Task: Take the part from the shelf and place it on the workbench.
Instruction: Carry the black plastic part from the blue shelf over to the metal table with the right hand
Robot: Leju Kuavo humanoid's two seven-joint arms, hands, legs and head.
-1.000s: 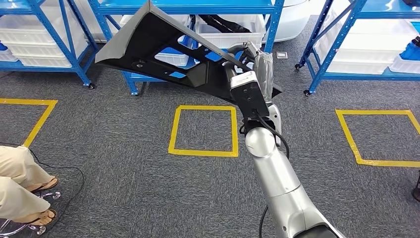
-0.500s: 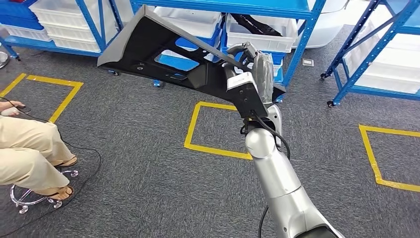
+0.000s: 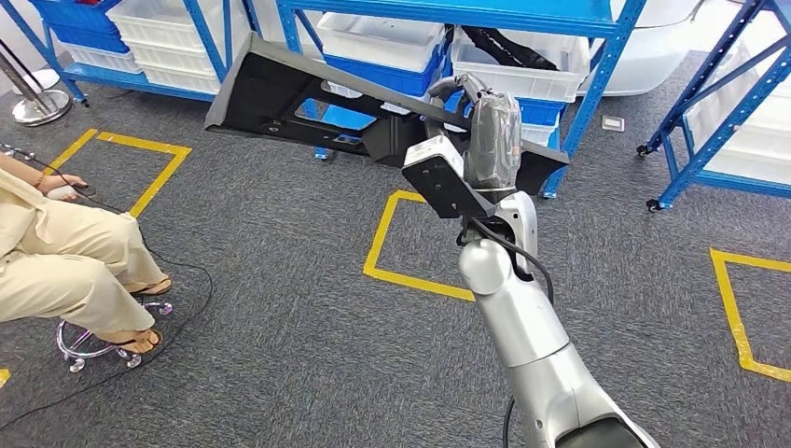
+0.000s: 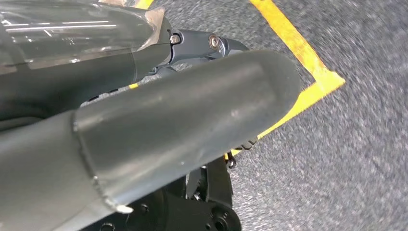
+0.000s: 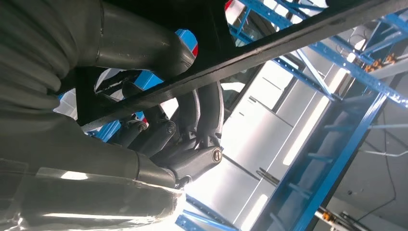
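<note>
High over the carpet, the right hand grips one end of the big black part. Its long, heavy side may tip and slip out.

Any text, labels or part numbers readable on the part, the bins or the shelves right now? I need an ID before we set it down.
None can be read.
Black part, gripped by the right hand: no lettering or label shows on it.
White bins on the blue shelf: no legible markings.
Yellow floor square: plain tape, no writing.
</note>
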